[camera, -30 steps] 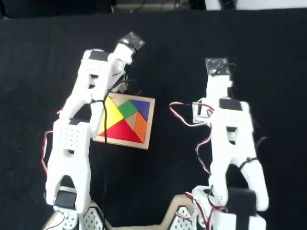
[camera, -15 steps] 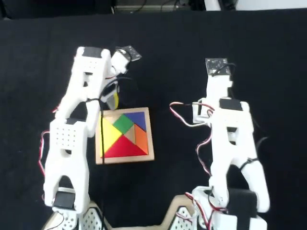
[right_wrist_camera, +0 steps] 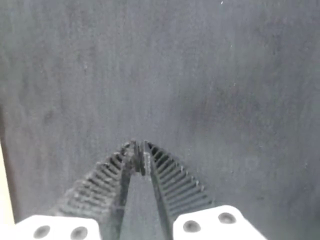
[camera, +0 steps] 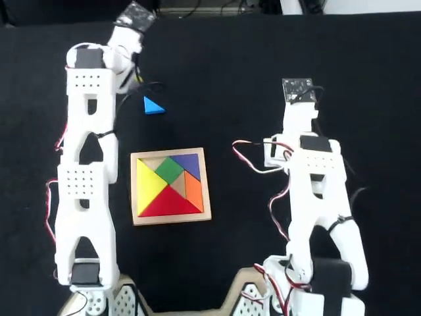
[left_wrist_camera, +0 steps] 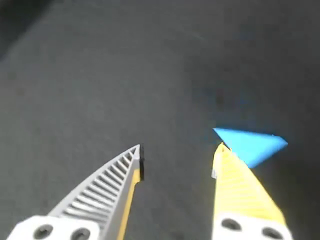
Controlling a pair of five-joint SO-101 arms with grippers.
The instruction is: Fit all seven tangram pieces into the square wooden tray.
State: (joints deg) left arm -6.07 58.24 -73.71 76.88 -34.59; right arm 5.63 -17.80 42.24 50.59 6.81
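Observation:
The square wooden tray (camera: 206, 187) lies mid-table between the arms. It holds a yellow triangle (camera: 147, 186), a red triangle (camera: 170, 206), a green square (camera: 170, 170), a dark blue piece (camera: 190, 163) and an orange piece (camera: 193, 187). A small patch of bare wood shows at its middle. A light blue triangle (camera: 153, 105) (left_wrist_camera: 252, 142) lies loose on the black table beyond the tray. My left gripper (left_wrist_camera: 179, 150) hangs open just beside it, the yellow finger (left_wrist_camera: 231, 175) at the triangle's edge. My right gripper (right_wrist_camera: 136, 148) is shut and empty over bare table.
The left arm (camera: 89, 145) stretches along the tray's left side to the far part of the table. The right arm (camera: 316, 178) stands to the tray's right. A black cloth covers the table.
The left arm has swung from over the tray to the far left, uncovering the light blue triangle. The tray slid nearer and turned square early on. The right arm kept still.

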